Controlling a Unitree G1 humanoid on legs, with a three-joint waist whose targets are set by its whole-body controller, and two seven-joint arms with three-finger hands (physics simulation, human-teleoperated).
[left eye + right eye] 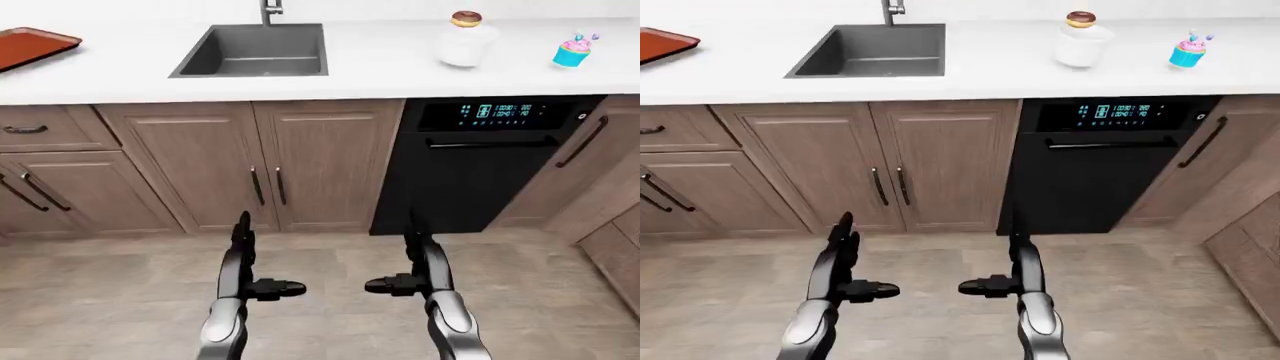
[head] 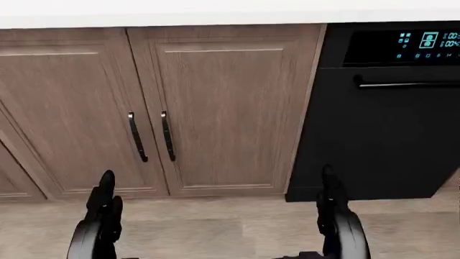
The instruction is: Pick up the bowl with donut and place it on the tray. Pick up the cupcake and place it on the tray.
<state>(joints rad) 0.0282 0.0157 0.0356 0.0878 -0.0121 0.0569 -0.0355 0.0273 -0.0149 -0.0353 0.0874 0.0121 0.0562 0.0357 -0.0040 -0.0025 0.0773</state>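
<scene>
Hanging low with fingers spread and empty, the left hand (image 1: 250,270) and right hand (image 1: 418,266) sit well below the desk (image 1: 380,67), where the bowl (image 1: 466,43) with donut (image 1: 466,19) and cupcake (image 1: 574,51) stand up-right and the tray (image 1: 30,46) far up-left, so a rushed reach risks toppling them.

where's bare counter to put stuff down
Bare counter runs between the sink and the bowl, and between the tray and the sink. Tighter at right, between bowl and cupcake.
</scene>
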